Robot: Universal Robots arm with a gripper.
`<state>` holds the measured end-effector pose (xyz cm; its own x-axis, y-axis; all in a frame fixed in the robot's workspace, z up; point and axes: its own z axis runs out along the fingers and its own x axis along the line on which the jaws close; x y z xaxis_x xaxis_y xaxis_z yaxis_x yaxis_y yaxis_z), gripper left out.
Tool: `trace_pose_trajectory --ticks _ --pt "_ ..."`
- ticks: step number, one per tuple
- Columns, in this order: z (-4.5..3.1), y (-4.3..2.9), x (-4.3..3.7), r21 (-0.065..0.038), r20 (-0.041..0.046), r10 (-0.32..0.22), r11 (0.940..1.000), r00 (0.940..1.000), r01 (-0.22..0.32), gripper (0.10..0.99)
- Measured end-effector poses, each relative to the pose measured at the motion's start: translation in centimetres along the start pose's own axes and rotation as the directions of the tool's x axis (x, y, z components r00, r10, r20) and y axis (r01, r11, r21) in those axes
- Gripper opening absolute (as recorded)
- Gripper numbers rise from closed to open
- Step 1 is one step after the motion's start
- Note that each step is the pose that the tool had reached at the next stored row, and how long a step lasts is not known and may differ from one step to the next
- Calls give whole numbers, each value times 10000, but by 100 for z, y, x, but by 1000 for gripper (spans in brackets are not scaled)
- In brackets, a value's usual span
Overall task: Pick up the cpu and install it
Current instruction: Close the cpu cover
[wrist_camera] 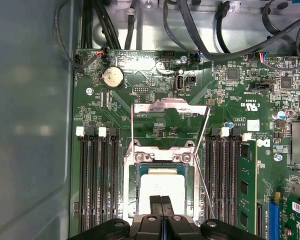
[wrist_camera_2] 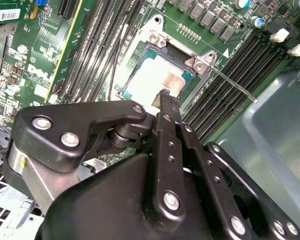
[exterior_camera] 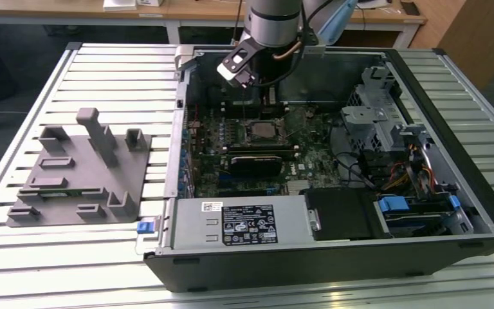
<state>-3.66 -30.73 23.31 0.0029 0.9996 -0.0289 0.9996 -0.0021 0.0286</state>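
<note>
Hovering, fingers [wrist_camera: 156, 205] together, over the cpu [wrist_camera: 162, 181] lying in the socket [wrist_camera: 140, 156], the tool [wrist_camera: 161, 197] could skew or scratch it by pressing off-centre

The cpu [wrist_camera: 162, 186] has a pale silvery metal top, smooth with a soft sheen. Around it the socket frame [wrist_camera: 162, 150] is bare, bright metal, and its lever [wrist_camera_2: 235, 86] is thin polished wire. The motherboard [wrist_camera: 155, 65] is green lacquered board, slightly glossy. The gripper [wrist_camera_2: 165, 97] has matt black jaws and links, smooth, studded with shiny metal screw heads. The computer case [wrist_camera: 30, 125] wall is dull grey sheet metal. In the exterior view the table [exterior_camera: 101, 71] is ribbed, satin aluminium, and the fixture [exterior_camera: 75, 174] on it is matt grey plastic.
</note>
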Motion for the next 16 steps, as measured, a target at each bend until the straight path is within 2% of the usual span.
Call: trace_pose_trajectory --ticks 16 --pt "-40 1 -1 1 2 -1 10000 10000 1 122"
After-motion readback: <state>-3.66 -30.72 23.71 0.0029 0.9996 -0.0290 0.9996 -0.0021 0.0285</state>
